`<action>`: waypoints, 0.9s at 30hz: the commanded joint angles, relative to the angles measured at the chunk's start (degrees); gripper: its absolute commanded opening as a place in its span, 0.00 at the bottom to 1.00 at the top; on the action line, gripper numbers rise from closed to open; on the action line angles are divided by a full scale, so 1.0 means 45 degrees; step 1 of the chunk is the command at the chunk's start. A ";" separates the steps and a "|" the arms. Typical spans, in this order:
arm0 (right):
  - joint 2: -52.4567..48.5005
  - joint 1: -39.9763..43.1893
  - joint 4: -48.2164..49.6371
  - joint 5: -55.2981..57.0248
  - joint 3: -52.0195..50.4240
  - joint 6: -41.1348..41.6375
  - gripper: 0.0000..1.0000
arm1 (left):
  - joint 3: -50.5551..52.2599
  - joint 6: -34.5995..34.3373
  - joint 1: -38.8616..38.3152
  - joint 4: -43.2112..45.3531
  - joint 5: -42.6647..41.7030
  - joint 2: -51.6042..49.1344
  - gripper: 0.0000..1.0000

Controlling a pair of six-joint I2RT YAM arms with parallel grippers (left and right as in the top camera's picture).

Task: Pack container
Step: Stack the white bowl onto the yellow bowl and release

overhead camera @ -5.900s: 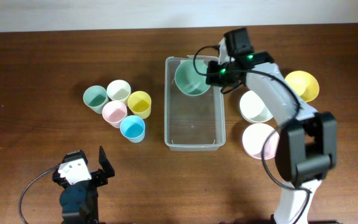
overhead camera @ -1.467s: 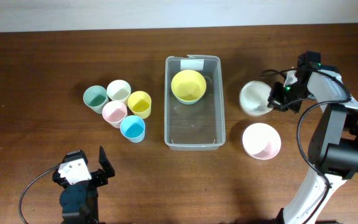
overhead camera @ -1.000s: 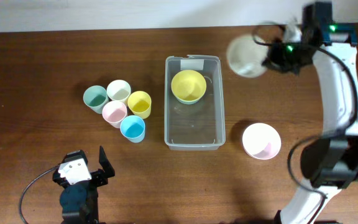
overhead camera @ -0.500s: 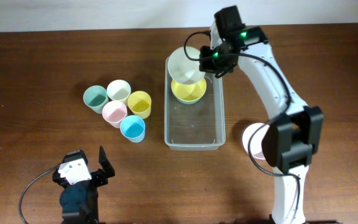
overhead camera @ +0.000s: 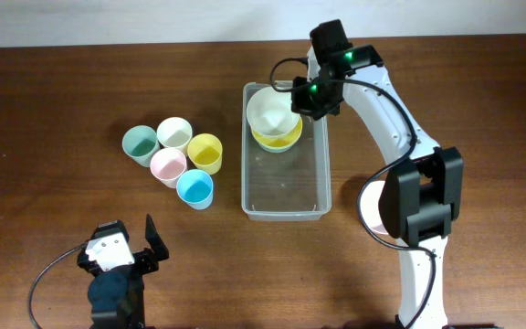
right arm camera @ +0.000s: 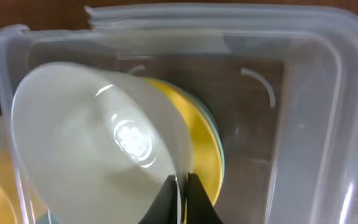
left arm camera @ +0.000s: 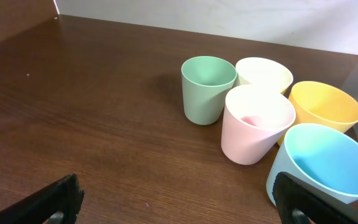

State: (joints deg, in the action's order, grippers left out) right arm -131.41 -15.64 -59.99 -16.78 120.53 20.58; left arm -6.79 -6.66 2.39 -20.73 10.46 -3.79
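Note:
The clear container (overhead camera: pixel 286 196) stands at the table's middle with a white label at its far end. A yellow bowl (overhead camera: pixel 281 139) sits in its far end on a green bowl (right arm camera: pixel 219 146). My right gripper (overhead camera: pixel 305 97) is shut on the rim of a white bowl (overhead camera: pixel 271 111) and holds it over the yellow bowl (right arm camera: pixel 201 137). In the right wrist view the fingers (right arm camera: pixel 183 190) pinch the white bowl's (right arm camera: pixel 98 149) rim inside the container (right arm camera: pixel 316 93). My left gripper (overhead camera: pixel 121 256) is open at the near left, apart from everything; its fingers (left arm camera: pixel 179 199) frame bare table.
Several pastel cups (overhead camera: pixel 173 160) stand in a cluster left of the container: green (left arm camera: pixel 207 88), white (left arm camera: pixel 264 73), pink (left arm camera: pixel 255 123), yellow (left arm camera: pixel 324 106), blue (left arm camera: pixel 325 167). A pink bowl (overhead camera: pixel 373 208), partly hidden by the right arm, sits right of the container.
My right gripper took the white bowl off the table at the right, lifted it, and carried it left over the container; it now sits lower, over the yellow bowl. The left arm stayed still.

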 commanded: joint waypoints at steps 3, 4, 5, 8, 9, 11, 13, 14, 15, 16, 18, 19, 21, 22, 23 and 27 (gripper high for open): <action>0.0097 0.0044 -0.0121 -0.0029 0.0053 0.0005 0.05 | 0.0097 -0.0029 -0.0005 0.0029 -0.0131 0.0097 1.00; 0.0121 0.0078 -0.0146 -0.0029 0.0068 -0.0049 0.04 | 0.0097 -0.0024 -0.0005 0.0029 -0.0131 0.0097 1.00; 0.0136 0.0155 -0.0151 -0.0029 0.0102 -0.0185 0.04 | 0.0097 -0.0024 -0.0005 0.0029 -0.0131 0.0097 1.00; 0.0194 0.0418 -0.0389 -0.0500 0.0126 -0.0175 0.04 | 0.0097 -0.0024 -0.0005 0.0029 -0.0131 0.0097 1.00; 0.0219 0.0500 -0.0593 -0.0860 0.0126 -0.0185 0.04 | 0.0097 -0.0024 -0.0005 0.0029 -0.0131 0.0097 1.00; 0.0277 0.0597 -0.0855 -0.1195 0.0126 -0.0563 0.04 | 0.0097 -0.0024 -0.0005 0.0029 -0.0131 0.0097 1.00; 0.0505 0.0763 -0.1195 -0.1180 0.0126 -0.1205 0.22 | 0.0097 -0.0024 -0.0005 0.0029 -0.0131 0.0097 1.00; 0.0709 0.0899 -0.1350 -0.1151 0.0126 -0.1413 0.32 | 0.0097 -0.0024 -0.0005 0.0029 -0.0131 0.0097 1.00; 0.0908 0.1030 -0.1496 -0.1137 0.0126 -0.1525 0.35 | 0.0097 -0.0024 -0.0005 0.0029 -0.0131 0.0097 1.00; 0.1171 0.1190 -0.1651 -0.1132 0.0126 -0.1525 0.35 | 0.0097 -0.0029 -0.0005 0.0029 -0.0131 0.0097 1.00; 0.2084 0.1749 -0.2123 -0.1127 0.0126 -0.1637 0.36 | 0.0097 -0.0024 -0.0005 0.0029 -0.0131 0.0097 1.00; 0.2521 0.2001 -0.2341 -0.1127 0.0126 -0.1817 0.36 | 0.0097 -0.0029 -0.0005 0.0029 -0.0131 0.0097 1.00; 0.3162 0.2370 -0.2764 -0.0957 0.0126 -0.2011 0.38 | 0.0097 -0.0024 -0.0005 0.0029 -0.0131 0.0097 1.00; 0.3483 0.2550 -0.3060 -0.0670 0.0126 -0.2021 0.39 | 0.0097 -0.0024 -0.0005 0.0029 -0.0131 0.0097 1.00; 0.3779 0.2725 -0.3444 -0.0272 0.0126 -0.2055 0.39 | 0.0097 -0.0029 -0.0005 0.0029 -0.0131 0.0097 1.00; 0.4585 0.3332 -0.5979 0.2021 0.0121 -0.2040 0.47 | 0.0097 -0.0024 -0.0005 0.0029 -0.0131 0.0097 1.00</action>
State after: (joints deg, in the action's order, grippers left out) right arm -113.19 -1.50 -82.08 -15.94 120.90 12.43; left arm -6.79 -6.66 2.39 -20.73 10.48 -3.79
